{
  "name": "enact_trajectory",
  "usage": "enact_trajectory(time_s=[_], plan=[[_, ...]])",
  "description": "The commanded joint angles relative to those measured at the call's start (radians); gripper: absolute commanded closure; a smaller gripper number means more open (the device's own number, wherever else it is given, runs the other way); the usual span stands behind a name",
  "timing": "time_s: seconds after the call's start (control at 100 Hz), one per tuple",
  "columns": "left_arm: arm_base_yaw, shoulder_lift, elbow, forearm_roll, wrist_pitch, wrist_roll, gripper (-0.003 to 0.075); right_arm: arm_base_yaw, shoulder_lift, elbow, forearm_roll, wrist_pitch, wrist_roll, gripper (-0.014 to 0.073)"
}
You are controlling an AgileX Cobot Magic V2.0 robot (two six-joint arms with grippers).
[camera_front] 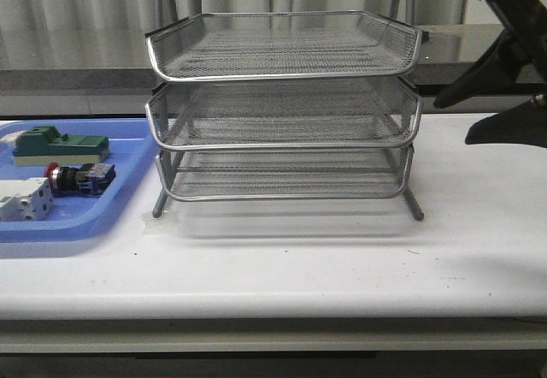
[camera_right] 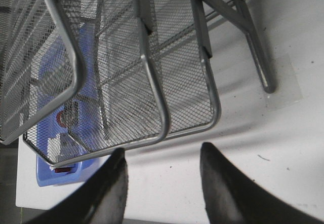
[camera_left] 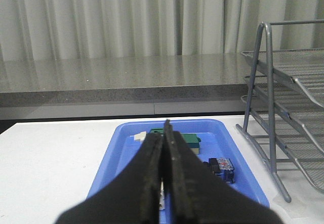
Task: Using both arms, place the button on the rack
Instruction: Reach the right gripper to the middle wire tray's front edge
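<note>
The button (camera_front: 79, 178), with a red cap and a black-and-blue body, lies on its side in the blue tray (camera_front: 128, 198) left of the rack (camera_front: 282, 104). The three-tier silver wire rack stands mid-table with all tiers bare. My left gripper (camera_left: 166, 126) is shut and empty, above the tray's near end. The button (camera_left: 221, 167) lies well below and beyond its fingers. My right gripper (camera_front: 453, 121) is open and empty, raised at the rack's right side. In the right wrist view it (camera_right: 163, 152) hovers over the white table just off the rack's lowest rim (camera_right: 152, 72).
In the blue tray (camera_left: 121, 148) a green block (camera_front: 60, 145) lies behind the button and a white-grey block (camera_front: 24, 200) lies in front of it. The green block also shows in the left wrist view (camera_left: 190, 139). A dark counter and curtains stand behind the white table (camera_front: 282, 267).
</note>
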Motion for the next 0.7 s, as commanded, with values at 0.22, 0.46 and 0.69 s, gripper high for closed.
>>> enact_trajectory(time_s=[0.22, 0.46, 0.69], plan=[[0.000, -0.031, 0.042, -0.004, -0.072, -0.007, 0.0740, -0.003, 0.122, -0.128, 0.109, 0.131, -0.091, 0.0236], [0.000, -0.031, 0.042, -0.004, -0.072, -0.007, 0.0740, 0.020, 0.212, -0.204, 0.109, 0.172, -0.091, 0.0236], [0.000, -0.031, 0.042, -0.004, -0.072, -0.007, 0.0740, 0.052, 0.260, -0.226, 0.117, 0.170, -0.091, 0.0270]])
